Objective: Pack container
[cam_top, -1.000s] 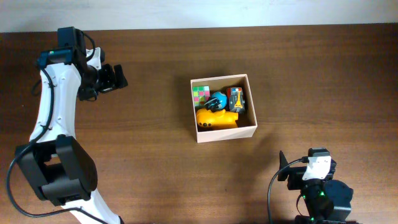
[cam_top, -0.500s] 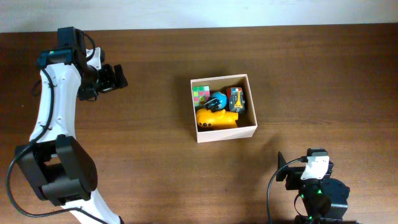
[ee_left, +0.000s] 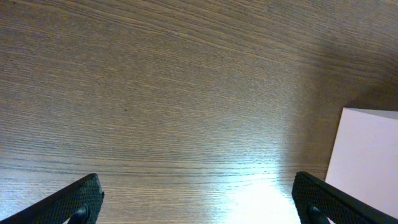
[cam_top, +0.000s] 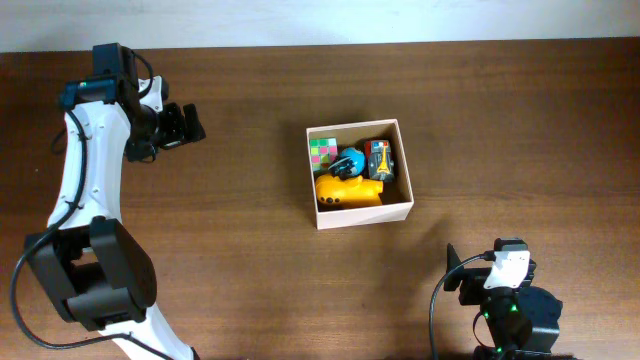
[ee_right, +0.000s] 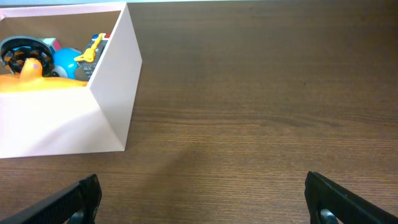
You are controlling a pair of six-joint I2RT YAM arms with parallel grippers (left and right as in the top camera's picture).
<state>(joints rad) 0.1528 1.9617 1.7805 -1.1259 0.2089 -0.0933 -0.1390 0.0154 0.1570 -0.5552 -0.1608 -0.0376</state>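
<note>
The container [cam_top: 404, 170] is a square cream-walled cardboard box at the table's middle. It holds a yellow toy [cam_top: 346, 192], a blue round toy [cam_top: 350, 160], a pink-and-green cube [cam_top: 322, 152] and a small yellow-and-grey toy vehicle [cam_top: 380, 160]. Its wall shows in the right wrist view [ee_right: 56, 130] and at the right edge of the left wrist view [ee_left: 367, 155]. My left gripper [cam_top: 190, 124] is open and empty, far left of the box. My right gripper [cam_top: 456, 273] is open and empty, below and right of the box.
Bare brown wood table [cam_top: 240, 250] lies all around the box. A pale wall strip [cam_top: 320, 20] runs along the far edge. The right arm's base [cam_top: 515, 320] sits at the front edge.
The right gripper has hardly moved. The left arm and the box contents have not moved.
</note>
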